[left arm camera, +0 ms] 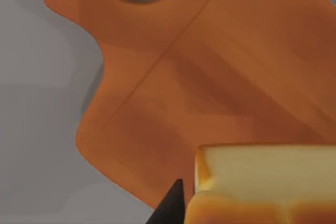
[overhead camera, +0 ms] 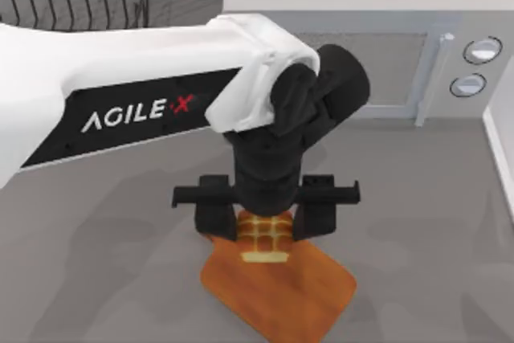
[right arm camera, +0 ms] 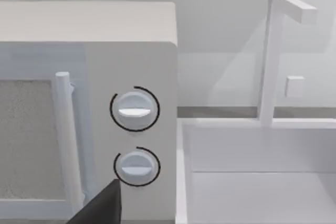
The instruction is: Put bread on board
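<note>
A: Left arm fills the top view. Left gripper (overhead camera: pixel 266 222) pointing down, fingers (overhead camera: pixel 211 216) closed in on the bread (overhead camera: pixel 265 238), one each side.

B: Where's the bread relative to the board (overhead camera: pixel 297 299)?

A: Over its far end, toward the handle. Left wrist view: bread (left arm camera: pixel 262 182) above the wood (left arm camera: pixel 210 77). Contact or a gap, can't tell.

B: Risks?

A: Release with a gap and it may tumble or bounce toward the edge. Sticking to a pad on opening could drag it sideways.

B: Right arm?

A: Parked, facing the microwave (right arm camera: pixel 89 108). One dark finger (right arm camera: pixel 105 205) visible; open or shut, can't tell.
</note>
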